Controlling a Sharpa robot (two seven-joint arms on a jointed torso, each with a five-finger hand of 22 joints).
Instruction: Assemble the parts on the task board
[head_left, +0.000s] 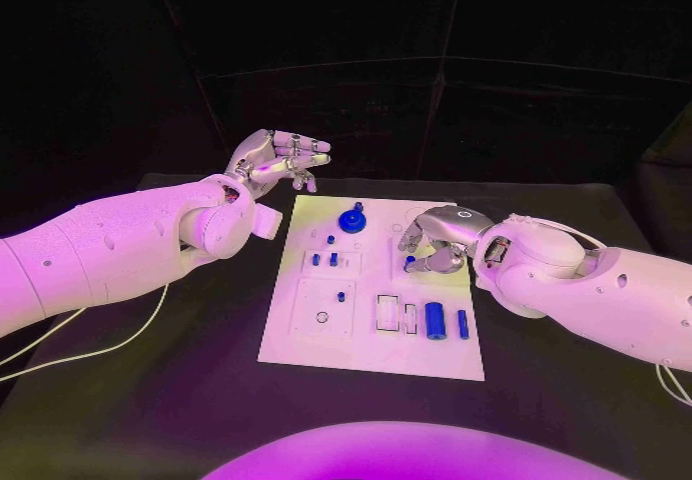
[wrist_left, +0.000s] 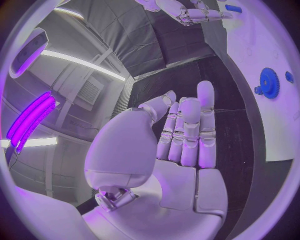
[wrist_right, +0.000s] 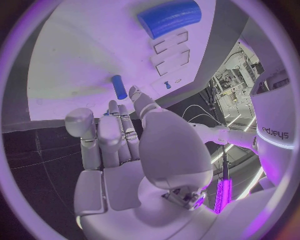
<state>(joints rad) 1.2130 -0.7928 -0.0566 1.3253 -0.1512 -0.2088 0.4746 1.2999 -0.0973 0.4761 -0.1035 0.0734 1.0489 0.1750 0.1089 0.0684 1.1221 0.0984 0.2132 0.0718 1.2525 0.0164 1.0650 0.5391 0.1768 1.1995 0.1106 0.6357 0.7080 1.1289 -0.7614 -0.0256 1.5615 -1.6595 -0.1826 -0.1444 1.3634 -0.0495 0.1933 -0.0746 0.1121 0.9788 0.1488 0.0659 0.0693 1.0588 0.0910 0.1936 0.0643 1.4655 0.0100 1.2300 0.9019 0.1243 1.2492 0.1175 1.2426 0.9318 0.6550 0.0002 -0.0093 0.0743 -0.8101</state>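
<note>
The white task board (head_left: 368, 345) lies in the middle of the black table. On it are a blue gear (head_left: 352, 220), short blue pegs (head_left: 333, 259) standing in its left half, and a thick blue cylinder (head_left: 434, 320) beside a thin blue pin (head_left: 463, 323). My right hand (head_left: 437, 240) hovers low over the board's right side, its fingertips (wrist_right: 115, 106) right next to a small blue peg (wrist_right: 119, 86); the thumb stands apart from the peg and I cannot tell if a finger touches it. My left hand (head_left: 278, 155) is raised beyond the board's far left corner, fingers (wrist_left: 187, 130) together, holding nothing.
White cables (head_left: 87, 345) trail over the table on the left. Rectangular recesses (head_left: 387, 312) are cut in the board near the cylinder (wrist_right: 169, 16). The gear (wrist_left: 269, 82) sits near the board's far edge. Bare black table surrounds the board.
</note>
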